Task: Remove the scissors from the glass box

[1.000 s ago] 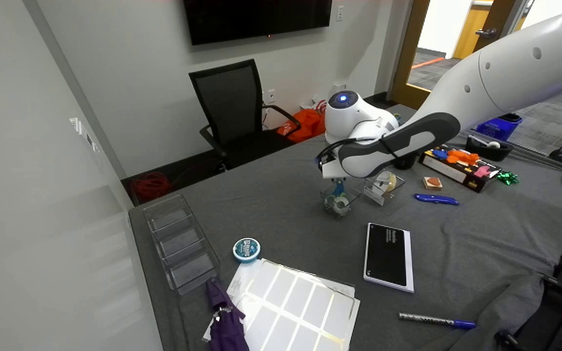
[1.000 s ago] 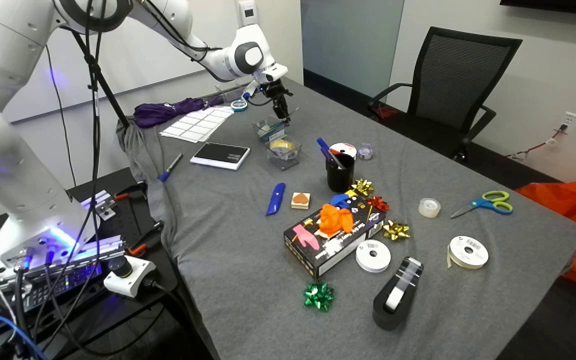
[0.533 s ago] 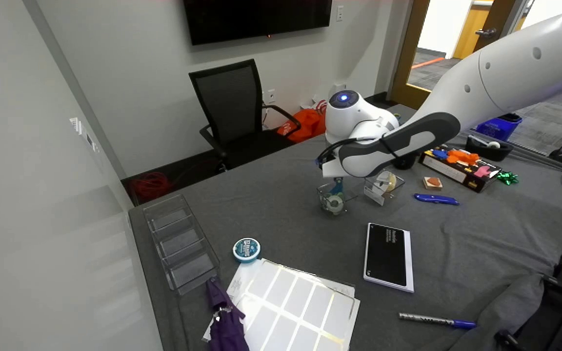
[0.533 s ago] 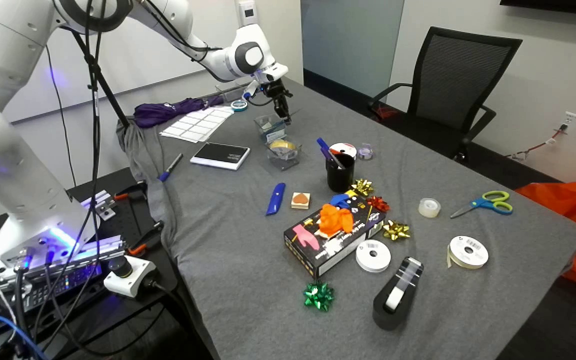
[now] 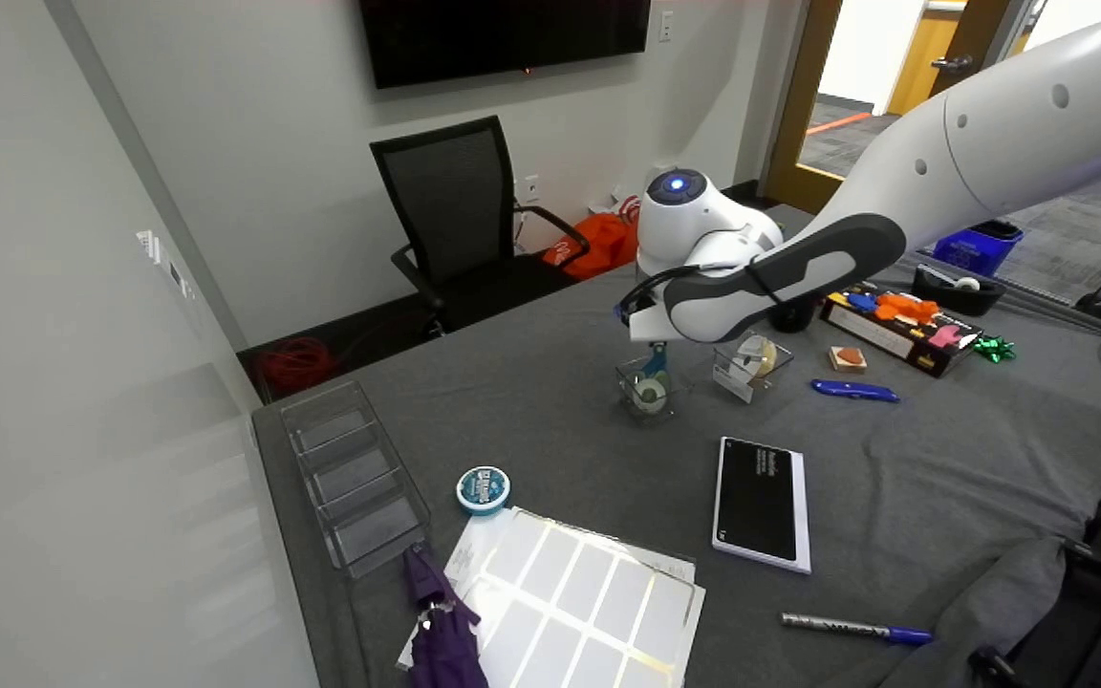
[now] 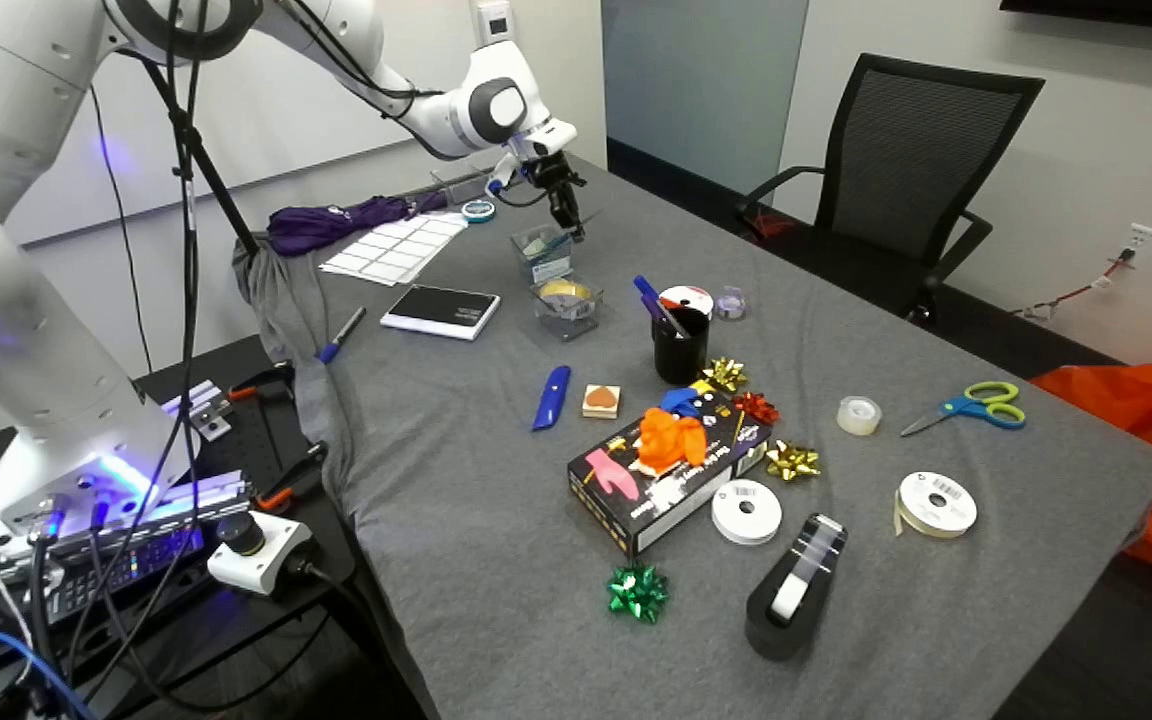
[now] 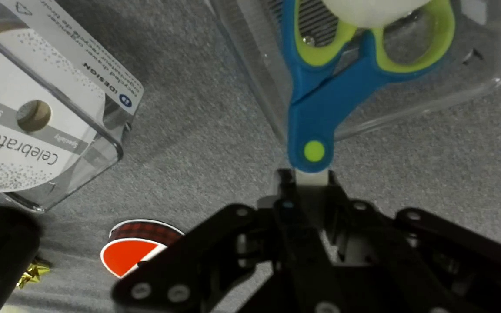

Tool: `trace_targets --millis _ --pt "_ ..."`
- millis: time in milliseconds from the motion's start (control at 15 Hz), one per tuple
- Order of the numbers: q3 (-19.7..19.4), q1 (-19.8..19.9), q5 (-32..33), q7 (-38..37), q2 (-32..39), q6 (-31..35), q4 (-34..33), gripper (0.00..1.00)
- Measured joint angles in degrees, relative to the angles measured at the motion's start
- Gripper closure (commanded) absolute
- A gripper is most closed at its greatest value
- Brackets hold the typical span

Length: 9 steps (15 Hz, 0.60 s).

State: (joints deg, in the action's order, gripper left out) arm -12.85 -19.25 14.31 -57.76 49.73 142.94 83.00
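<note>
The scissors [image 7: 320,104] have blue and lime-green handles. In the wrist view the handles lie over the clear glass box [image 7: 411,104], with the pivot and blades reaching past its rim. My gripper [image 7: 311,180] is shut on the silvery blades just below the pivot; the blade tips are hidden by the fingers. In both exterior views the scissors [image 5: 657,358] [image 6: 558,242] slant up from the glass box [image 5: 623,384] [image 6: 549,270] to the gripper [image 6: 577,236]. A whitish tape roll [image 5: 649,395] is inside the box, beside the handles.
A second clear box [image 5: 734,380] with a ribbon spool stands close beside. A black pen cup [image 6: 681,350], a blue cutter [image 6: 552,398], a notebook [image 6: 441,311] and a round tin [image 5: 484,488] stand around. Another pair of scissors [image 6: 976,405] lies far off on the table.
The glass box has shifted left in an exterior view and looks more level. My gripper has risen slightly and has closed on the scissors, which slant more now.
</note>
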Motion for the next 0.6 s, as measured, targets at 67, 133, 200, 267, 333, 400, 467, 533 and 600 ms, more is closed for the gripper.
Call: trace_targets --millis 67,133,200,267,333,400,467,533,600 --pt "0.03 0.0 0.0 0.1 -0.2 0.67 0.08 0.96" --pt "0.06 -0.01 0.0 0.27 -0.5 1.67 0.34 0.96" --pt "0.08 -0.05 0.0 0.46 -0.95 2.98 0.8 0.96" --pt "0.08 -0.1 0.01 0.72 -1.54 4.48 1.51 0.96" --pt "0.08 -0.12 0.01 0.95 -2.06 6.12 2.22 0.96" --pt "0.08 -0.15 0.02 1.22 -2.74 7.78 3.06 0.96" --pt "0.07 -0.16 0.02 1.56 -3.32 9.35 3.9 0.96" --pt "0.05 -0.16 0.02 1.94 -4.02 10.8 4.75 0.96" --pt "0.04 -0.16 0.02 2.42 -4.67 11.94 5.56 0.96"
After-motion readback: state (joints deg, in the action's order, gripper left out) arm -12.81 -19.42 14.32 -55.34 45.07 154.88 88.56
